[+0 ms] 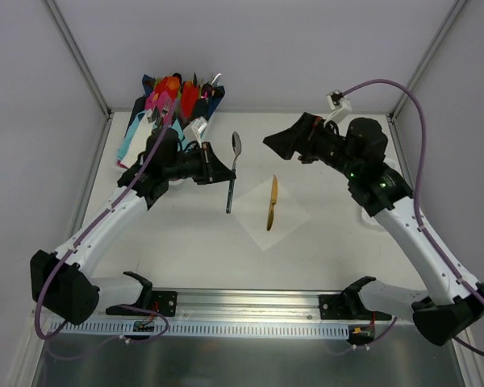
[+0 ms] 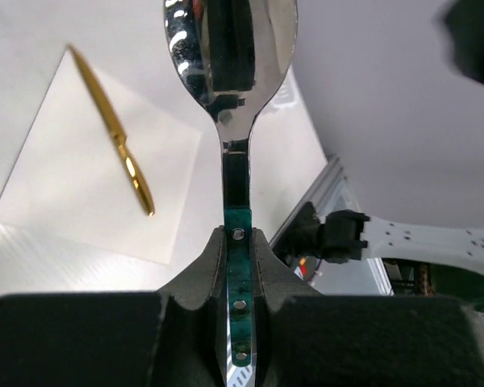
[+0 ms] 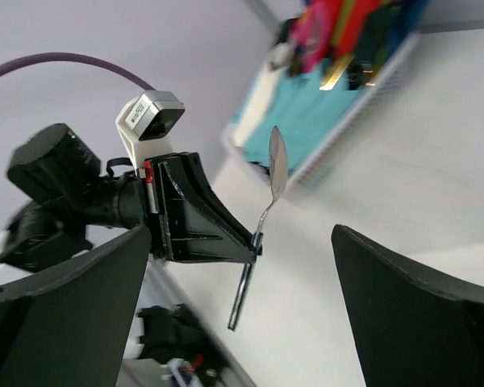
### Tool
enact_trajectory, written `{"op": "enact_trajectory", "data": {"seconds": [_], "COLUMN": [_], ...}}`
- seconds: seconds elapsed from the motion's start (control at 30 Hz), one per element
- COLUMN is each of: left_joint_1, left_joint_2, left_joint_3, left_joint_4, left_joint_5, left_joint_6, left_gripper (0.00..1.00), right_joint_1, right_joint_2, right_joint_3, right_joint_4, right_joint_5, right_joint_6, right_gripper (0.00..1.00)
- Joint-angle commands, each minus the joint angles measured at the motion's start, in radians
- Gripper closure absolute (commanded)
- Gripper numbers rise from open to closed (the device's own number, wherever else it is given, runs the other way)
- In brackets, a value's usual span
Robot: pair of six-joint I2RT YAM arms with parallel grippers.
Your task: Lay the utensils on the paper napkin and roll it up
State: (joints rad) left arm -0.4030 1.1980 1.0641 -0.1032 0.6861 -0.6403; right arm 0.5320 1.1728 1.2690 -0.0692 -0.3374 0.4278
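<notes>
1. The left claw (image 1: 224, 177) is clamped on the spoon (image 1: 236, 145), gripping its dark handle partway along.
2. In the left wrist view the jaws press on both narrow edges of the riveted, dark green handle (image 2: 240, 270). The silvery bowl (image 2: 230, 48) points up toward the camera.
3. From above, the spoon lies along a line running from the far side toward the near side, bowl farthest and handle end nearest. It sits just left of the napkin (image 1: 286, 224), and its handle end is close to the napkin's left corner.
4. The right wrist view shows the spoon (image 3: 276, 165) held up off the bench (image 3: 436, 161), bowl high and handle end low, slightly tilted.
5. The napkin lies flat on the bench (image 1: 177, 242) between the two arms, one corner pointing at the near edge.
6. The gold utensil (image 1: 271, 203) rests on the napkin, running roughly corner to corner, with its far tip near the far corner.
7. The left wrist view shows the same gold utensil (image 2: 113, 133) lying flat on the white sheet (image 2: 56, 185), well apart from the spoon.
8. The right claw (image 1: 278, 145) hovers over the far bench, right of the spoon. Its jaws stand wide apart with nothing between them.
9. A tray (image 1: 137, 133) of bright cutlery (image 1: 173, 90) sits at the far left corner.
</notes>
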Motion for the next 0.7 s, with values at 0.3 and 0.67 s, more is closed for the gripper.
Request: {"op": "enact_trajectory", "data": {"seconds": [0.3, 0.67], "left_joint_1": [-0.286, -0.315], "left_joint_2": [0.389, 0.745], "left_joint_3": [0.256, 0.456], "left_joint_4": [-0.216, -0.245], "left_joint_5": [-0.572, -0.554], "left_joint_6": [0.062, 0.059], "left_gripper": [1.00, 1.00], "right_joint_1": [-0.044, -0.087], "right_joint_2": [-0.209, -0.183], "right_joint_3": [-0.094, -0.122], "right_joint_4": [-0.557, -0.592], "right_joint_5": [0.360, 0.353], "right_joint_6": [-0.250, -0.271], "right_gripper": [0.01, 0.01]}}
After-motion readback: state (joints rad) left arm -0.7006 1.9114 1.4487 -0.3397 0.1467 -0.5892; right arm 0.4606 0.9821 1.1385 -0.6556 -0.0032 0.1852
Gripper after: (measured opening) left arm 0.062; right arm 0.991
